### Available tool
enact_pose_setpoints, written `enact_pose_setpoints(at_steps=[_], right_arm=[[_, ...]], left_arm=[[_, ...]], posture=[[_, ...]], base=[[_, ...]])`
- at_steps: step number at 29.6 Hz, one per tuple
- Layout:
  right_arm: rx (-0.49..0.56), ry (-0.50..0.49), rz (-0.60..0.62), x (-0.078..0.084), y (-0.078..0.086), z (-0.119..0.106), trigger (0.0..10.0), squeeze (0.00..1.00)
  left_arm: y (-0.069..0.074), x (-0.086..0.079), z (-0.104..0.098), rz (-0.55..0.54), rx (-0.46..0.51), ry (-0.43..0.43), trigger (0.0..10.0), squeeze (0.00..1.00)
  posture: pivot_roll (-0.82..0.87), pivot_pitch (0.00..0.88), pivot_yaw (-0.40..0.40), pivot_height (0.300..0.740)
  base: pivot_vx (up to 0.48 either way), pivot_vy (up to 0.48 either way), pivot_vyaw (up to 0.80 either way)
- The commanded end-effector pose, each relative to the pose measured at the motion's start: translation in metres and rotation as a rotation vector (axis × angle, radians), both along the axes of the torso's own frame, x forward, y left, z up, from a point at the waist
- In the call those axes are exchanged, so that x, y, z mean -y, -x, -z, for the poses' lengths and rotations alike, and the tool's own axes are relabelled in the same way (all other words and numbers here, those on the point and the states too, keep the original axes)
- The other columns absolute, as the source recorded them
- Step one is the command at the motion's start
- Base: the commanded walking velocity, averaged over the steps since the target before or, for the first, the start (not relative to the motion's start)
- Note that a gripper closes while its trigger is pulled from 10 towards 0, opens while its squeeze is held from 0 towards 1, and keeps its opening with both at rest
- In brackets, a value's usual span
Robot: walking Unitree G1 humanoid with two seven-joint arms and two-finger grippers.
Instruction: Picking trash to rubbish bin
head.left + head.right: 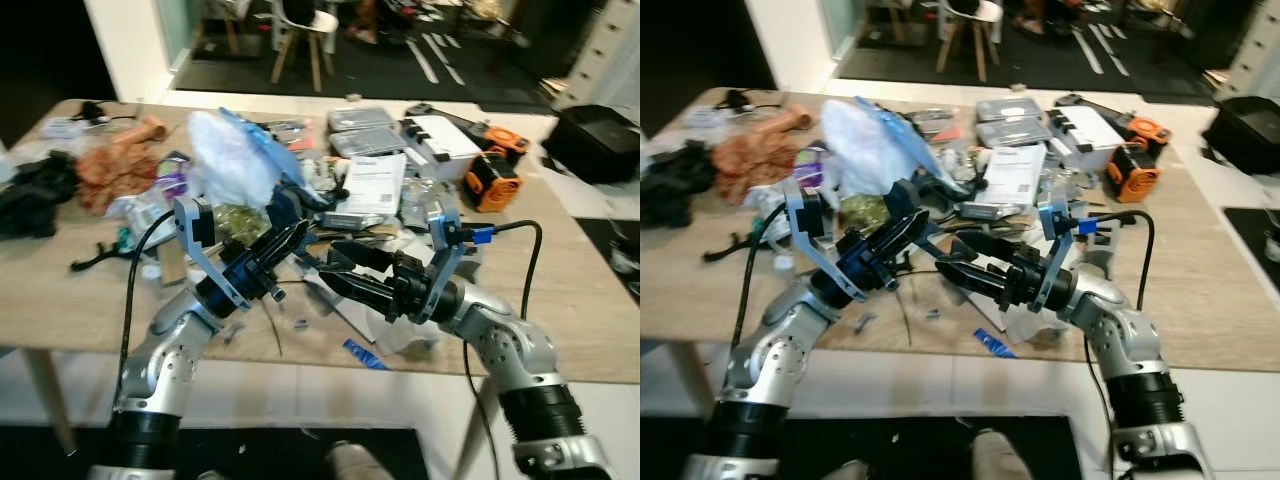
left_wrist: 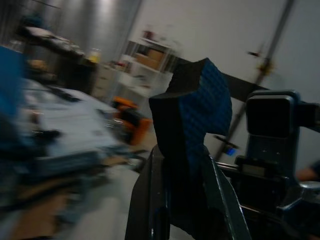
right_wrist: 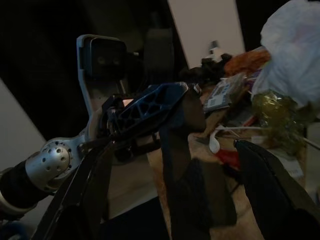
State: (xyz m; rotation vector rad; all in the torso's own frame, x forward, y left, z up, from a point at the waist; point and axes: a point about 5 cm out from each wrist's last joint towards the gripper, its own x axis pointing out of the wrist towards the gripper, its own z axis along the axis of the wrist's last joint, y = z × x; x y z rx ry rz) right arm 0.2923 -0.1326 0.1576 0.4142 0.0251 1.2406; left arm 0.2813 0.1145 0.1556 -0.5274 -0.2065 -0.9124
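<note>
**Desk:** What is happening at the table?

**Photographer:** Both arms are hovering over the near edge of a cluttered wooden table (image 1: 560, 290). The left gripper (image 1: 290, 238) is pointing right with its fingers closed on a dark blue and black object. The right gripper (image 1: 340, 268) is pointing left, fingers spread apart and empty, its tips nearly meeting the left one's.

**Desk:** And the trash?

**Photographer:** It is lying all over the tabletop. A white plastic bag (image 1: 232, 158) is bulging just beyond the left gripper, an orange crumpled wrapper (image 1: 118, 172) is sitting far left, and a blue scrap (image 1: 362, 353) is resting at the near edge below the right gripper, beside crumpled white paper (image 1: 392, 330). An orange power tool (image 1: 492, 180) is standing to the right, well apart from both.

**Desk:** Which step is this?

**Photographer:** By my reading, picking; one dark piece is already being held in the left gripper. The next move is calling for the spread right gripper to drop onto the paper or the scrap beneath it and close. I cannot spot a rubbish bin.
</note>
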Motion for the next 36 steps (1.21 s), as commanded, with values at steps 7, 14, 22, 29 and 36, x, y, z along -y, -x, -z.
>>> enact_pose_setpoints(at_steps=[7,14,22,29,36], right_arm=[[-0.014,0.006,0.004,-0.0004,0.0010,0.0046,10.0,0.00],[-0.014,0.007,0.003,-0.0009,0.0007,0.0042,10.0,0.00],[-0.016,0.009,0.004,-0.0013,0.0003,0.0042,10.0,0.00],[-0.017,0.010,0.004,-0.0022,0.0000,0.0036,10.0,0.00],[-0.018,0.011,0.004,-0.0027,0.0000,0.0040,10.0,0.00]], left_arm=[[-0.0001,0.0028,0.0016,0.010,0.001,-0.016,10.0,0.00],[-0.0002,0.0032,0.0018,0.012,0.004,-0.021,10.0,0.00],[-0.0003,0.0037,0.0018,0.016,0.006,-0.026,10.0,0.00],[-0.0003,0.0041,0.0020,0.017,0.007,-0.030,10.0,0.00],[0.0000,0.0046,0.0024,0.023,0.009,-0.036,10.0,0.00]], posture=[[-0.05,0.000,-0.046,0.740],[-0.05,0.000,-0.046,0.740],[-0.05,0.000,-0.046,0.740],[-0.04,0.000,-0.048,0.740],[-0.04,0.000,-0.047,0.740]], base=[[-0.313,0.000,0.00],[-0.313,0.000,0.00],[-0.311,0.000,0.00],[-0.312,0.000,0.00],[-0.311,0.000,0.00]])
